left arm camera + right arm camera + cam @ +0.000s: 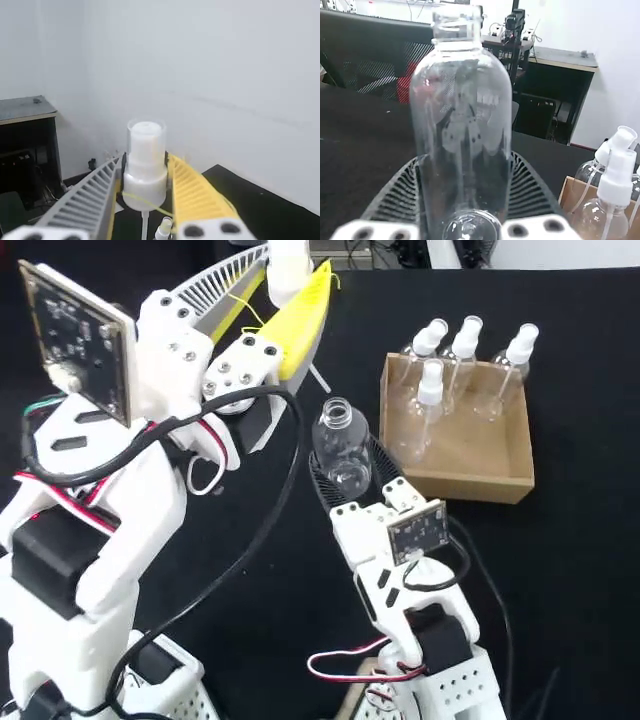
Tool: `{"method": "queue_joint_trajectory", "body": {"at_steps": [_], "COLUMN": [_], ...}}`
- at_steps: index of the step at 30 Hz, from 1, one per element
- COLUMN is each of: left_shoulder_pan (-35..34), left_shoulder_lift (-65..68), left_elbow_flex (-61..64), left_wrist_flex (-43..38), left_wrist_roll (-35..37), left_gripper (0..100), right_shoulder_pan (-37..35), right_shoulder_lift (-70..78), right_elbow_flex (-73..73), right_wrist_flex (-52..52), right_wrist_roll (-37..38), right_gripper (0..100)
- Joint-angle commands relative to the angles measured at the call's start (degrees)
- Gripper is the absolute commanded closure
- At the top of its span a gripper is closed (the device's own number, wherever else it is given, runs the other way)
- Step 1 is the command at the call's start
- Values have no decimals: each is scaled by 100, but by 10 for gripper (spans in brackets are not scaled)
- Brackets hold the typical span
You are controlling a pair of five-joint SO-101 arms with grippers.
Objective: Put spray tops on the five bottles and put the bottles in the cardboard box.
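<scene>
Black tabletop (570, 600) stretches to the edge at 4 o'clock of the cardboard box (470, 480); three clear capped bottles (462, 360) stand along its far wall, a fourth nearer at the left, brown floor showing nearer; the black ribbed right pincer (345, 468) pinches a clear round open bottle (340, 440) at the box's 9 o'clock; the yellow-and-white left pincer (290, 280) clamps a white spray top (287, 268) at 11 o'clock of that bottle.

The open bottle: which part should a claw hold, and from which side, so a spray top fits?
Grip the open bottle around its round body, coming level from the side, low down, as the right claw does: the neck then points up, free for the spray top.
</scene>
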Motion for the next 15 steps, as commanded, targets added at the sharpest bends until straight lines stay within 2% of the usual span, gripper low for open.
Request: {"method": "queue_joint_trajectory", "body": {"at_steps": [1,7,15], "left_shoulder_pan": [101,110,110], "left_shoulder_lift": [35,105,97], "left_elbow_flex": [-224,-154,435], "left_wrist_flex": [158,527,-18], "left_wrist_roll": [62,62,70], "left_gripper": [970,970,970], "right_shoulder_pan": [-35,-35,-35], "right_shoulder_lift": [-462,-462,-462], "right_elbow_flex": [57,92,92], "right_wrist_flex": [-185,-185,-167], "right_wrist_roll": [9,9,9], "right_gripper": [987,987,987]}}
